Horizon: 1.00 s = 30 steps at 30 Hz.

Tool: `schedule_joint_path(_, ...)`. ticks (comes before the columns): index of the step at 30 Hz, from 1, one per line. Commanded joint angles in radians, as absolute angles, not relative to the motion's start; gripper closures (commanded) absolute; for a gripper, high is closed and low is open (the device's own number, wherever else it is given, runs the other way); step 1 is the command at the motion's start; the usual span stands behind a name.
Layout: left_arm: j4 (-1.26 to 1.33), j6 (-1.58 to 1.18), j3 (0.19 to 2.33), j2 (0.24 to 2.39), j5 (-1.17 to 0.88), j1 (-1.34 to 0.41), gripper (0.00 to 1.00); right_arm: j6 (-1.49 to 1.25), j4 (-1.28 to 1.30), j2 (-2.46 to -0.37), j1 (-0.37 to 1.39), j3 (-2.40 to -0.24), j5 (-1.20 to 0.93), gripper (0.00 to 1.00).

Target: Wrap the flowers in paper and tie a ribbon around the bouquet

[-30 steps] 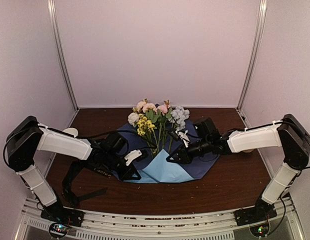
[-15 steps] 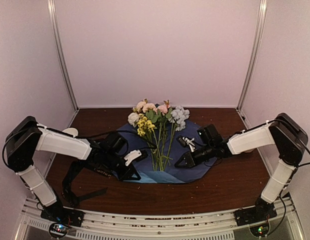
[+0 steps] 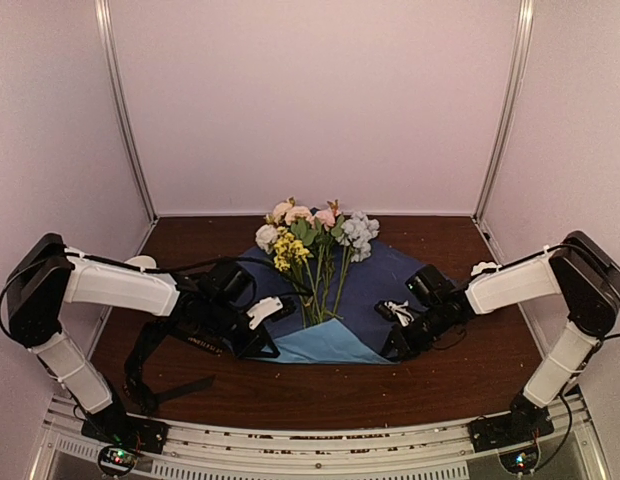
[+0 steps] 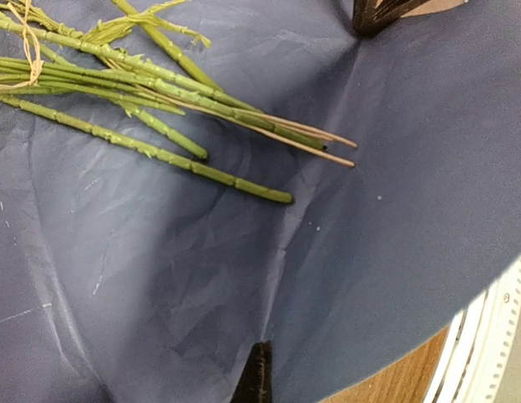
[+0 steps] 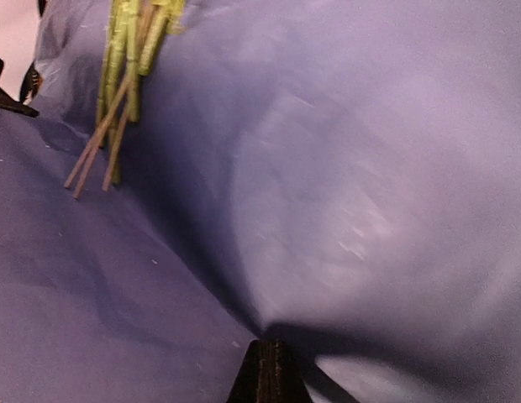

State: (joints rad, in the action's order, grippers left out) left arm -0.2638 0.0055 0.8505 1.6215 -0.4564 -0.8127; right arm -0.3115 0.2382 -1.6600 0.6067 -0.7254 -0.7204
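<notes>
Pinching the paper (image 3: 375,285) at 8 o'clock, left gripper (image 3: 268,344) is clamped tight; right gripper (image 3: 394,346) likewise at 4 (fingertips (image 4: 259,378) largely buried).

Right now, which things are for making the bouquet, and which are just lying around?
For the job: bunch of green-stemmed cream, pink and yellow flowers; large crinkled blue paper sheet; long black ribbon.
Just lying about: small pale round thing behind the left arm, partly hidden.
</notes>
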Motion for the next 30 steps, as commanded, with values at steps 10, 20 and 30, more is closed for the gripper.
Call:
schedule_joint_path(10, -0.310, 0.034, 0.916, 1.703, -0.399, -0.801, 1.00, -0.176, 0.237, -1.285, 0.639, -0.673, -0.747, 0.75)
schedule_joint_path(20, -0.305, 0.010, 0.928, 1.733, -0.390, -0.781, 1.00, -0.108, -0.082, -1.289, 0.774, -0.606, -0.657, 0.30)
schedule_joint_path(30, -0.305, 0.012, 0.930, 1.731, -0.402, -0.778, 1.00, -0.019, 0.023, -1.418, 0.803, -0.726, -0.566, 0.32)
